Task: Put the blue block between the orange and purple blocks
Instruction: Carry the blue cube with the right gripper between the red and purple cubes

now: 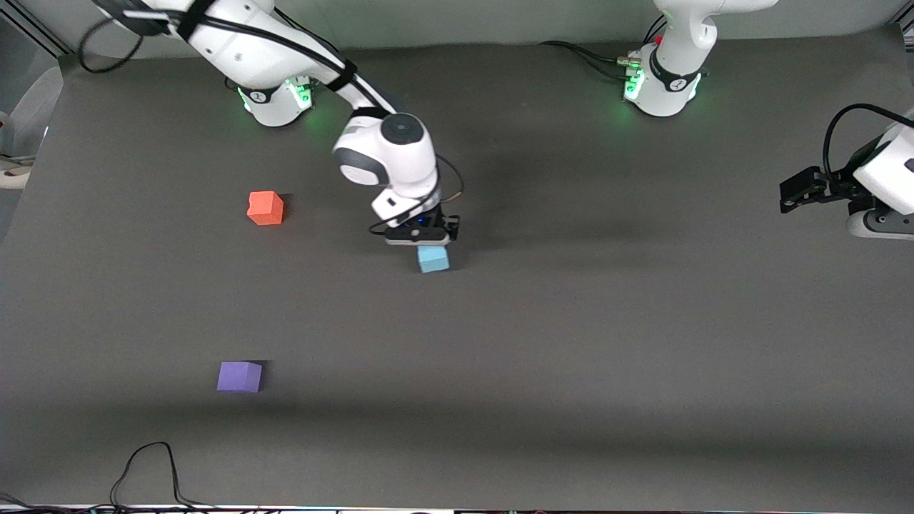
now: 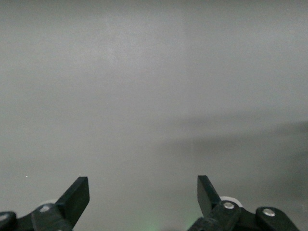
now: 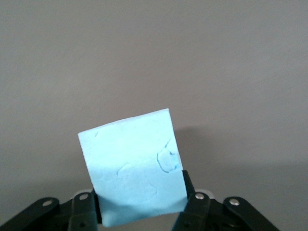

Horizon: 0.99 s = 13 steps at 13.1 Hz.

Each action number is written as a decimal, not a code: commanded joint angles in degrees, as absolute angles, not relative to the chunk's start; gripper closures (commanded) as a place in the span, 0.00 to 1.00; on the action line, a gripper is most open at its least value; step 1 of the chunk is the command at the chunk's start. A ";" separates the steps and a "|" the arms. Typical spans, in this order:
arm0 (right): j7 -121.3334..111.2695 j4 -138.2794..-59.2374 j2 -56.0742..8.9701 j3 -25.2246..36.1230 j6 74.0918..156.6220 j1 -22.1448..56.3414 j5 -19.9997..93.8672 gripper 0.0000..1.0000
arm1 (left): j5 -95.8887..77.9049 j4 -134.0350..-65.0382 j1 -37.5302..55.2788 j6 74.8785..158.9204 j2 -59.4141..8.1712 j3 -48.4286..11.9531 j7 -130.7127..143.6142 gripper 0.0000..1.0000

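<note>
Clamped in the right gripper (image 3: 142,204): blue block (image 1: 433,259), apparently just off the table mid-way along it. Still to carry into the gap between orange block (image 1: 265,208) and, nearer the camera, purple block (image 1: 239,376), toward the right arm's end. Waiting at its own end, fingers wide on nothing: left gripper (image 2: 143,195).

Even overhead light, soft shadows, sharp focus

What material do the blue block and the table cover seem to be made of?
Blue block: probably soft foam with a matte finish. Its face is dull, with shallow dents and wrinkled patches, and its edges are slightly uneven; the right pincer is shut on it.

Table cover: likely a dark grey matte sheet, perhaps fabric or paper. It shows no shine, only soft shadows; the exact material cannot be told.
</note>
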State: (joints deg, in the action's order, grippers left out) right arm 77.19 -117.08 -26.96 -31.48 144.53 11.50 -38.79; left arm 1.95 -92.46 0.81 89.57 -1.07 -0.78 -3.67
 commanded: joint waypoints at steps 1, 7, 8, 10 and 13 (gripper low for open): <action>68.89 -126.28 -17.07 -29.55 144.23 6.34 -33.53 0.78 | -0.08 -92.38 1.67 87.20 0.35 0.35 -4.31 0.00; 20.79 -128.84 -5.99 -6.36 134.66 6.94 -2.49 0.78 | -0.09 -92.55 1.85 86.92 0.79 0.35 -3.78 0.00; 17.44 -129.80 -5.54 -2.76 134.82 6.94 -1.33 0.78 | 0.09 -92.55 1.85 86.92 0.79 0.35 -3.78 0.00; 12.67 -131.83 -6.32 2.88 137.71 6.94 2.00 0.78 | 0.09 -92.46 1.93 86.84 0.79 0.35 -3.78 0.00; 12.92 -133.42 -9.74 3.87 142.28 7.03 5.62 0.78 | 0.52 -92.37 2.02 87.01 0.62 0.35 -3.78 0.00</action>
